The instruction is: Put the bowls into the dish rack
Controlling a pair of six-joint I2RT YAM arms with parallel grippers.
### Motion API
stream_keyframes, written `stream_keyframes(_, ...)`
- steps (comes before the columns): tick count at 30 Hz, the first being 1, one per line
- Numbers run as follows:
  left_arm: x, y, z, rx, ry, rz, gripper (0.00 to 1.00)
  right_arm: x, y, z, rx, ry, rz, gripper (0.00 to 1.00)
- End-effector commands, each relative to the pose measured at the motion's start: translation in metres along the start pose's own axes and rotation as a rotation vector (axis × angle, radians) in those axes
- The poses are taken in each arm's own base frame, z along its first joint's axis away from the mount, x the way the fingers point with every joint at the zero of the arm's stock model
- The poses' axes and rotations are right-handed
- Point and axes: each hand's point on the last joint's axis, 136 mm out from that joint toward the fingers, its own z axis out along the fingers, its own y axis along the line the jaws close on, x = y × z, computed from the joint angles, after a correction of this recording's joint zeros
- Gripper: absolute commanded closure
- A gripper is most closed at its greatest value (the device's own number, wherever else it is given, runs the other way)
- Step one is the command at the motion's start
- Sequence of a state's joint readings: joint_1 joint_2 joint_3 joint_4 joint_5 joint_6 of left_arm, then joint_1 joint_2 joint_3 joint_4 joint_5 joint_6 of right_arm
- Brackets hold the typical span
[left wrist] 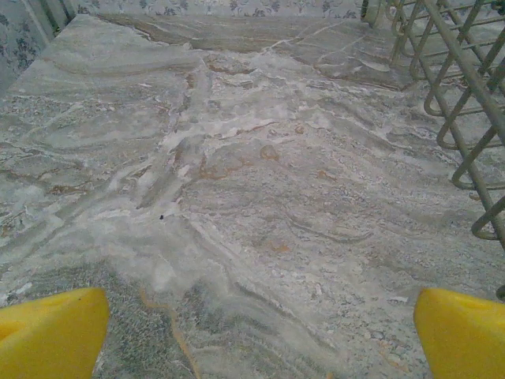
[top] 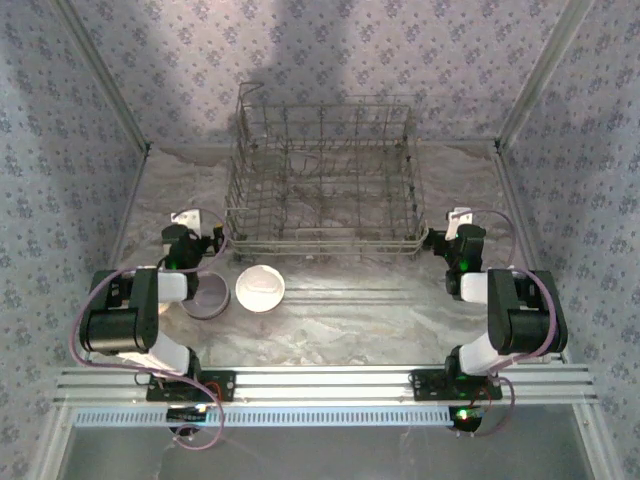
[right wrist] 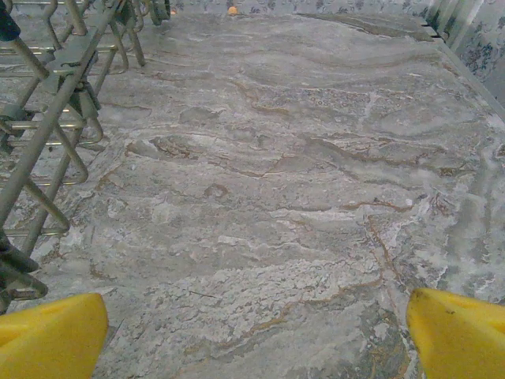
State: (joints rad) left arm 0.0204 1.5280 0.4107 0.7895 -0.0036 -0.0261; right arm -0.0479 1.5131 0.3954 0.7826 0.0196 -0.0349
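Observation:
The dish rack (top: 322, 175), a grey wire basket with upright tines, stands at the back middle of the table with nothing in it. In front of its left part lie two bowls: a white one (top: 260, 288) and a lavender-grey one (top: 208, 296), the latter partly hidden under my left arm. My left gripper (top: 192, 228) hovers by the rack's front left corner, open, with bare marble between its yellow fingertips (left wrist: 51, 332). My right gripper (top: 455, 228) is by the rack's front right corner, also open and holding nothing, its yellow fingertips (right wrist: 454, 332) wide apart.
The rack's wire side (left wrist: 465, 95) runs along the right of the left wrist view and its other side (right wrist: 47, 118) along the left of the right wrist view. Patterned walls and metal posts (top: 120, 100) enclose the marble table (top: 360, 320).

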Motion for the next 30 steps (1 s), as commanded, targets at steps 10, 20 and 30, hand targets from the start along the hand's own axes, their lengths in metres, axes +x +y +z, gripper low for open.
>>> stream_keyframes(10, -0.005, -0.001, 0.001, 0.014, -0.022, 0.008, 0.01, -0.002, 0.008, 0.001, -0.039, -0.008, 0.003, 0.01)
stream_keyframes(20, -0.005, -0.001, 0.001, 0.016, -0.02, 0.006, 0.01, -0.002, 0.007, 0.001, -0.04, -0.009, 0.003, 0.01)
stream_keyframes(30, -0.007, 0.001, 0.001, 0.015, -0.022, -0.004, 0.01, -0.016, -0.002, 0.001, 0.011, 0.023, 0.025, 0.01)
